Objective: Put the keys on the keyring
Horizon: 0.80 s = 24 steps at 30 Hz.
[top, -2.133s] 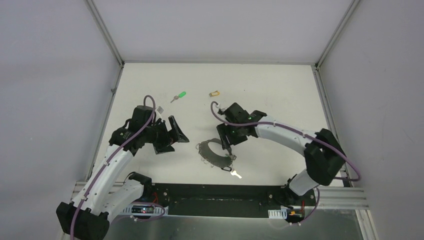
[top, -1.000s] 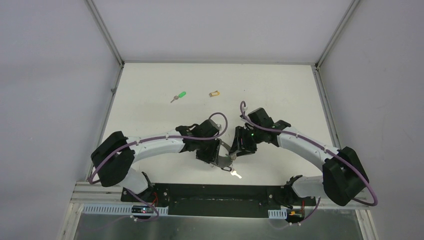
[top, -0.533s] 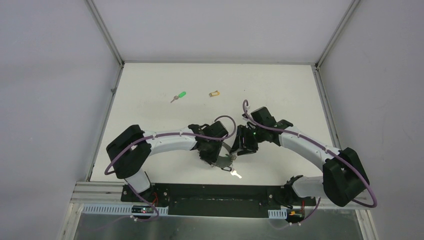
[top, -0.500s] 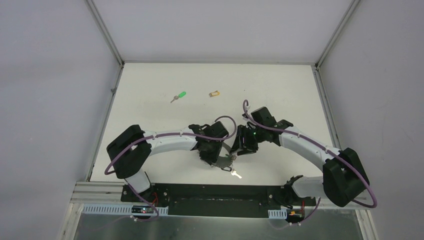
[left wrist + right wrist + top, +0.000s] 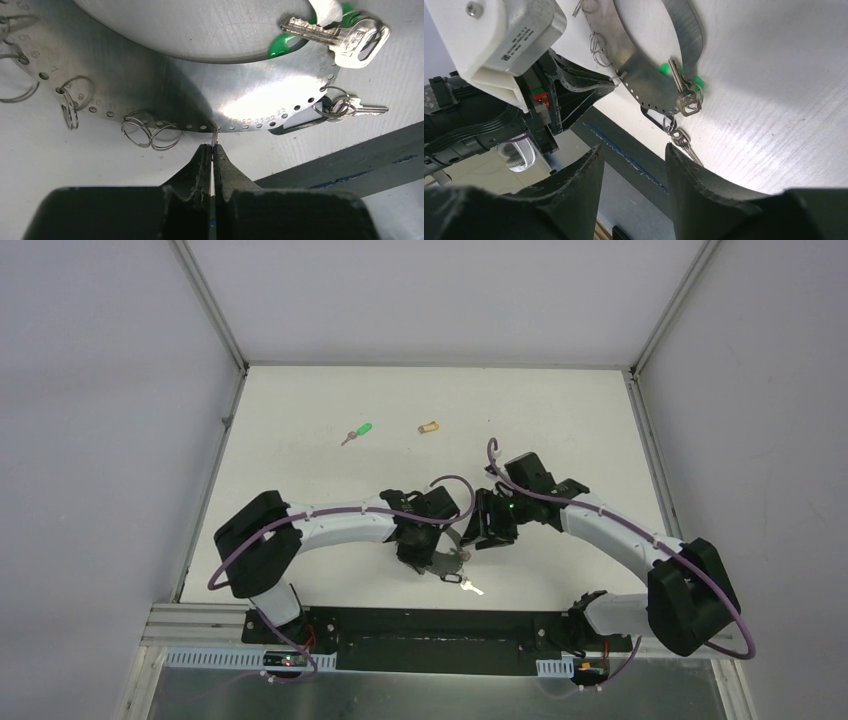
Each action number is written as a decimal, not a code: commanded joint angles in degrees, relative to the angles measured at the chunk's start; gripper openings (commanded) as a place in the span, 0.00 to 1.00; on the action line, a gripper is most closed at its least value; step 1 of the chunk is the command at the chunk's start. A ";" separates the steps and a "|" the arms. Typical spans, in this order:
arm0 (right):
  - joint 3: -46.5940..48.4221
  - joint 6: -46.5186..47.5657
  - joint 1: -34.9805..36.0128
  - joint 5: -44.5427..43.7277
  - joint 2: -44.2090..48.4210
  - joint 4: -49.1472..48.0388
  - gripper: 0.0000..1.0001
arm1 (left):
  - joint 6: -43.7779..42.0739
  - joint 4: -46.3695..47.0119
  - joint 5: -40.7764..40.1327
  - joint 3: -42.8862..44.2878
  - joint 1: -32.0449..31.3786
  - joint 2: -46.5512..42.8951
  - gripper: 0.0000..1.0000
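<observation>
The keyring (image 5: 452,550) is a flat grey metal band with numbered holes, lying near the table's front edge, and it fills the left wrist view (image 5: 200,85). My left gripper (image 5: 213,150) is shut on a small wire split ring hanging from the band's rim. In the top view this left gripper (image 5: 432,558) sits at the band's left side. My right gripper (image 5: 634,147) stands open just right of the band (image 5: 644,85), holding nothing, and shows from above as well (image 5: 485,530). Of the loose keys, the green one (image 5: 357,432) and the yellow-tan one (image 5: 429,427) lie far back on the table.
A silver key with a green tag (image 5: 340,35) and a small key beside a black tag (image 5: 360,107) hang on the band. Several empty split rings (image 5: 150,135) dangle from its holes. The dark front rail (image 5: 430,625) runs just below the band.
My left arm swung in from the left to the keyring, and its jaws closed on a split ring. The right gripper moved back from over the band to its right, rose a little and turned.
</observation>
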State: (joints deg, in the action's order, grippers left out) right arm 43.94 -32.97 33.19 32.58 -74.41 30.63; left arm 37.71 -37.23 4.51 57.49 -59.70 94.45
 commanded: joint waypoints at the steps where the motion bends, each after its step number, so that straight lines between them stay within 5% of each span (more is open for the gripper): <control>1: 0.88 3.86 -0.41 2.70 3.95 -2.74 0.52 | -3.32 -1.80 -2.73 2.44 -0.86 -4.84 0.00; 9: 0.29 10.37 -0.42 5.51 14.00 -13.42 0.59 | -15.86 -4.48 -2.22 7.47 -0.85 -17.95 0.00; 19: -10.04 22.91 -0.32 16.57 26.07 -45.81 0.75 | -33.68 -5.10 7.35 12.36 -0.86 -25.17 0.00; 24: -10.50 22.81 -0.02 24.08 23.26 -52.06 0.67 | -37.78 -5.02 8.52 13.96 -0.85 -26.89 0.00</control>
State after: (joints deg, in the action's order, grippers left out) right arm 33.63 -12.73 33.08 48.42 -49.41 -9.58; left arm 6.50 -43.00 10.24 68.01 -60.07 70.26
